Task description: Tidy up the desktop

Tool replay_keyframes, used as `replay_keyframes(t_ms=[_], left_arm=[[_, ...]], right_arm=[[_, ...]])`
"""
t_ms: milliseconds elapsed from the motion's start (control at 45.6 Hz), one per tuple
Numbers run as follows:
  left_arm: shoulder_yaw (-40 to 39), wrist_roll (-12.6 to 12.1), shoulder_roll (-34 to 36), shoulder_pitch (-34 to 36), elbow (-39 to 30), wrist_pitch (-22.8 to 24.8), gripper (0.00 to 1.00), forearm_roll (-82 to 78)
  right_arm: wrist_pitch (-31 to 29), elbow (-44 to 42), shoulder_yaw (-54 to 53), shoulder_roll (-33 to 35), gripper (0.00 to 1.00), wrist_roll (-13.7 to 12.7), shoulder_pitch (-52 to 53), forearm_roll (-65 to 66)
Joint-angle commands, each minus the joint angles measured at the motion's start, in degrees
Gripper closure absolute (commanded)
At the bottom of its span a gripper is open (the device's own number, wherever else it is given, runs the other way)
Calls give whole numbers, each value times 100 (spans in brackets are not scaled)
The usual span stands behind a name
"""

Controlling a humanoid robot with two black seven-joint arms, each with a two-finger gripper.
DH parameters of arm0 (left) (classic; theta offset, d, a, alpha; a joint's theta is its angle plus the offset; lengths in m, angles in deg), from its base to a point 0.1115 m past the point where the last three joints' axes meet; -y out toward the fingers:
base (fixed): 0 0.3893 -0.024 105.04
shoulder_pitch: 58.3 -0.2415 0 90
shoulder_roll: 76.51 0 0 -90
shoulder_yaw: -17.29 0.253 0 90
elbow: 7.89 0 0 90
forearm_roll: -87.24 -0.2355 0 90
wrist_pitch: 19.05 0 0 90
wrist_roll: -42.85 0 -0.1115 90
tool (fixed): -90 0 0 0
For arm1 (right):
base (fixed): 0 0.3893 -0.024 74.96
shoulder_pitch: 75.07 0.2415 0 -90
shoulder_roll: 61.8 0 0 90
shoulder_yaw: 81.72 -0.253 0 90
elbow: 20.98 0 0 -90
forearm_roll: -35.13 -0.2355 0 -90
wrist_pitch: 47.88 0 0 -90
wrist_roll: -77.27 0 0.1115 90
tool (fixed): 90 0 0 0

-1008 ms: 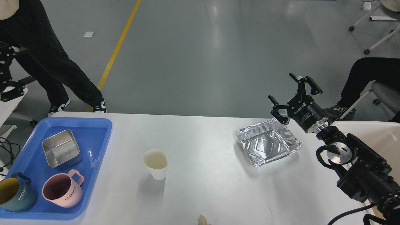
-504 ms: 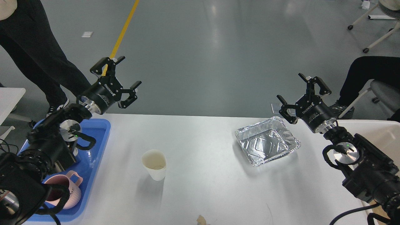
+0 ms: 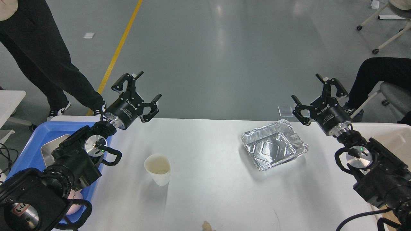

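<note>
The white desktop (image 3: 218,186) fills the lower half of the head view. A white paper cup (image 3: 158,168) stands upright left of centre. An empty foil tray (image 3: 274,144) lies right of centre. A small crumpled scrap (image 3: 207,226) lies at the front edge. My left gripper (image 3: 138,91) is open and empty, raised over the desktop's far left edge, up and left of the cup. My right gripper (image 3: 318,95) is open and empty, raised beyond the foil tray's far right corner.
A blue plastic tray (image 3: 30,144) at the left holds a steel box (image 3: 51,146), mostly hidden by my left arm. A beige bin (image 3: 385,134) sits at the right under my right arm. A standing person (image 3: 48,64) and a seated person (image 3: 379,77) are beyond the table.
My left arm has come into view from the left and moved right and forward over the blue tray. My right gripper has drifted right. The cup and foil tray stayed put.
</note>
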Motion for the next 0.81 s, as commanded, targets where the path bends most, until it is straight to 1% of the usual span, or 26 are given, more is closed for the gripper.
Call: replay_keyframes(t_ms=[0, 110, 153, 219, 285, 329, 394, 482, 504, 592, 679, 789], left_arm=[[7, 28, 41, -120, -4, -11, 4, -9], [7, 80, 6, -191, -4, 7, 4, -18], [7, 89, -3, -199, -4, -2, 4, -9], [7, 98, -20, -226, -30, 16, 4, -27], [7, 98, -47, -252, -21, 7, 4, -18], [15, 98, -99, -270, -21, -2, 4, -44], [7, 107, -144, -340, -21, -2, 4, -44], [7, 168, -214, -384, -21, -2, 4, -44], [15, 221, -249, -410, -21, -2, 4, -44], [7, 300, -319, -481, -30, -2, 4, -44], [15, 318, -390, -525, -21, -2, 4, -44], [15, 318, -434, -586, -21, -11, 4, -53]], right_arm=[[-22, 92, 100, 115, 0, -25, -30, 105], [-22, 381, 424, 589, 0, -95, -39, 420], [-31, 627, 705, 966, 0, -148, -39, 596], [-40, 1127, 1284, 1748, 0, -227, -39, 956], [-40, 1768, 1917, 2635, 0, -315, -3, 1360], [-48, 2313, 2269, 3347, 0, -394, 5, 1641], [-75, 3183, 2612, 4524, 0, -622, -47, 2116], [-110, 4466, 2842, 5922, 0, -886, -196, 2810], [-136, 5052, 2816, 6665, 0, -956, -397, 3108], [-154, 5786, 2816, 7725, 0, -974, -662, 3234], [-268, 6244, 2877, 8306, 0, -965, -838, 3260], [-295, 6385, 2903, 8553, 0, -974, -856, 3251]])
